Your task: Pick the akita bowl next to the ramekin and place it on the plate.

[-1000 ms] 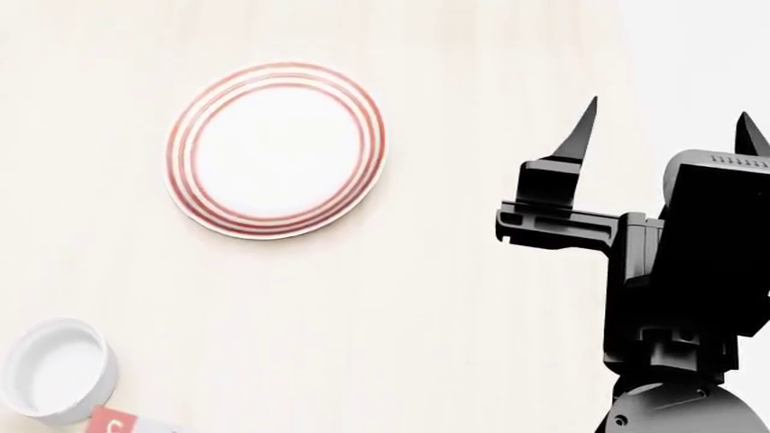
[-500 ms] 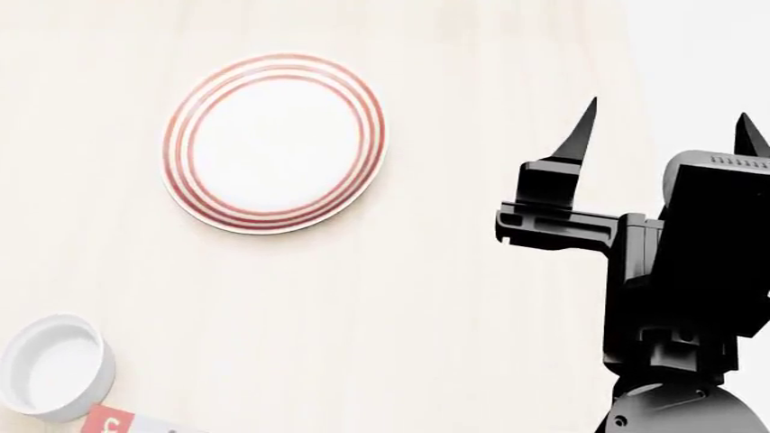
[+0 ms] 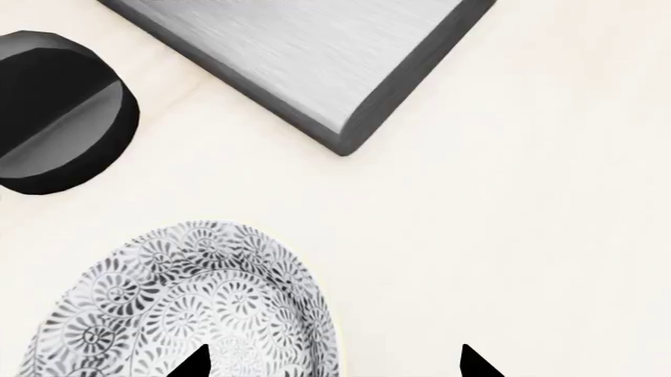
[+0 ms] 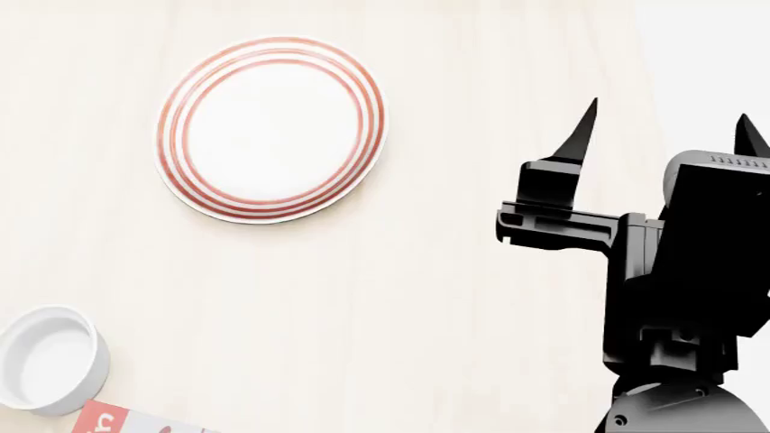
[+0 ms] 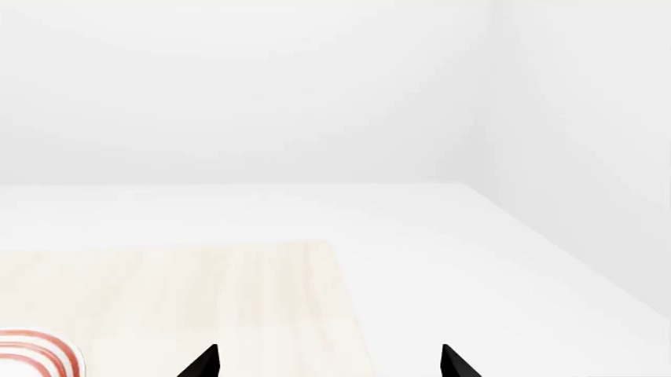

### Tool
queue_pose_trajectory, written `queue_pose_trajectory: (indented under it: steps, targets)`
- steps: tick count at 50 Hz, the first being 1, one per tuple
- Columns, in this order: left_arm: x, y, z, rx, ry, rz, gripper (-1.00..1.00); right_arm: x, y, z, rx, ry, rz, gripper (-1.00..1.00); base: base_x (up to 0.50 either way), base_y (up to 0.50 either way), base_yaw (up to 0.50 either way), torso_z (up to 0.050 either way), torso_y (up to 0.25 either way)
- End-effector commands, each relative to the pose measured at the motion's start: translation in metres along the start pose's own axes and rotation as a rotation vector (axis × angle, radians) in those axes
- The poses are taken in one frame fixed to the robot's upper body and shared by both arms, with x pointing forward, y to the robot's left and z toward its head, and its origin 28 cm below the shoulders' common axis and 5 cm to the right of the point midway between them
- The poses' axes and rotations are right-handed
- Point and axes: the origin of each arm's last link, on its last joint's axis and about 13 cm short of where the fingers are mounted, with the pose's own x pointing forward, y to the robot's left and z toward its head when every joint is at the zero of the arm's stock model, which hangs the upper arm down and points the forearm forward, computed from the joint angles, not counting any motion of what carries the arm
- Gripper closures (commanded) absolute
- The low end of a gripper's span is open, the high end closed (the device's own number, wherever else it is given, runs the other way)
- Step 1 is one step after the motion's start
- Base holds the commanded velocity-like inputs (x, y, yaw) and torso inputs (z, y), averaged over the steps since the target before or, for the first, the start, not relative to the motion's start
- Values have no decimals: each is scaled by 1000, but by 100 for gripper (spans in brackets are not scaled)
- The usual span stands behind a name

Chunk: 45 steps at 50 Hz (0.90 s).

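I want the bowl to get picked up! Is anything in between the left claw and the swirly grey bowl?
Nothing visible is. In the left wrist view the open left gripper hovers by the grey swirl-patterned ceramic bowl, one fingertip showing over its rim. The grey metal slab and black round knob lie beyond it.

The plate (image 4: 270,129) lies on the table (image 4: 421,298), the ramekin (image 4: 49,358) nearer and to its left

The akita bowl (image 3: 184,306), grey-white with a dense swirling floral pattern, sits upright on the pale wooden table (image 4: 398,298). The plate (image 4: 270,128), white with thin red rings, lies flat and empty well apart from the plain white ramekin (image 4: 49,359), which stands upright.
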Motion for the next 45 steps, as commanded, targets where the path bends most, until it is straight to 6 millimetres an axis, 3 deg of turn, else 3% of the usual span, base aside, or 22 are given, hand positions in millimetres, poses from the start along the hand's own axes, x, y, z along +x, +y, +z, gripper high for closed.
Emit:
queue_pose_trajectory:
  steps: [1,32,33,45]
  targets:
    - [0,1,0,1,2,4,-100,0,0,0,1,2,-1,-100,0,0,0,0,0]
    - [2,3,-5,68,40,20,-100,0,0,2,2,2,-2,-100,0,0,0,0,0]
    - [1,3,-5,72,43,26,100,0,0,1,1,2,-2,-100,0,0,0,0,0]
    - [-1,3,-2,72,31,28,100,0,0,0,2,2,-4,-100,0,0,0,0,0]
